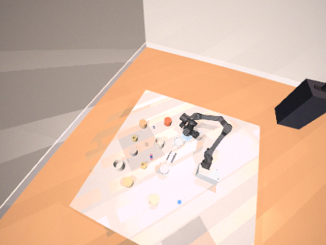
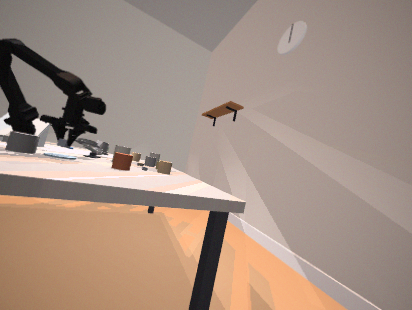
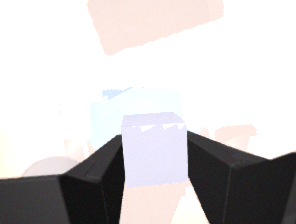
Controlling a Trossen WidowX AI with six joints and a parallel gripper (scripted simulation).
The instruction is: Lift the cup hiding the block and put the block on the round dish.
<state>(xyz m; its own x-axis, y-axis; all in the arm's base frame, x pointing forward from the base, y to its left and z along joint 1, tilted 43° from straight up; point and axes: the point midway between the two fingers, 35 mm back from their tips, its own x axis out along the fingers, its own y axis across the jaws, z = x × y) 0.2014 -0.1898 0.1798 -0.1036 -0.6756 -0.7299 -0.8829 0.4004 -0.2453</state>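
A pale lavender block point(image 2: 63, 143) point(image 3: 155, 155) is gripped between the black fingers of the hand point(image 2: 65, 142) point(image 3: 151, 139), low over the worktop point(image 1: 237, 150) point(image 2: 150, 192). Near it lies the round, pale blue dish point(image 1: 186, 137) point(image 2: 60, 156) point(image 3: 107, 117); whether the block touches it, I cannot tell. Farther out, a red cup point(image 1: 168, 121) point(image 2: 122, 161) stands upright, apart from the dish.

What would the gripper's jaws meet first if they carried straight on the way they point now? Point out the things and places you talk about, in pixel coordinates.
Most likely the pale blue round dish point(image 1: 187, 137) point(image 2: 60, 156) point(image 3: 137, 102): the jaws point down with the pale block point(image 3: 156, 155) between them, so the block would probably touch first. The remaining gap is hard to judge.
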